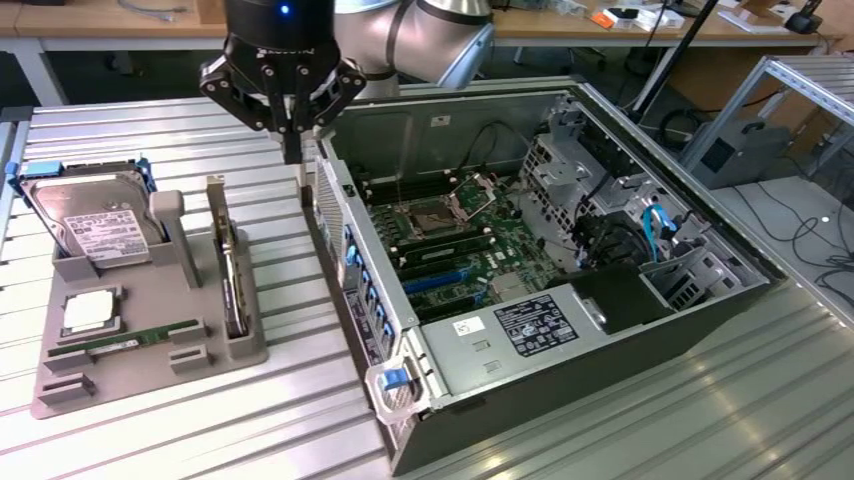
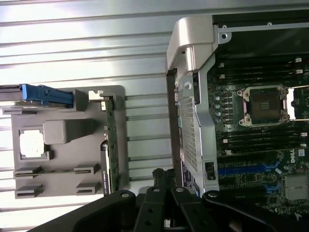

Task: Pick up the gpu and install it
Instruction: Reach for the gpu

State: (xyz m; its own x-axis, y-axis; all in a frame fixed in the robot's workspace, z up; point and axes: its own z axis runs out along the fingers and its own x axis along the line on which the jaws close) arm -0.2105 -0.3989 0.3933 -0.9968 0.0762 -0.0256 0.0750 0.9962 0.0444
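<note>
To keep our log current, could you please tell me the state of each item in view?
pincer: shut, empty, hovering between grey tray and computer case.
gpu: standing on edge in the tray, not grasped.
hard drive: upright in its tray slot.
RAM stick: standing on edge in the tray.
computer case: lying on its side, open.

Bright light is glancing off the ribbed metal slats of the bench [image 1: 134,130], washing its near corner at the exterior view's left almost white. Behind it, a pale wooden desk [image 1: 561,28] is running along the far side, carrying small clutter too blurred to tell apart. At the exterior view's right a grey floor [image 1: 761,215] is showing, with black cables [image 1: 814,235] trailing across it, and a metal frame [image 1: 801,72] is standing over a grey box [image 1: 734,150].
</note>
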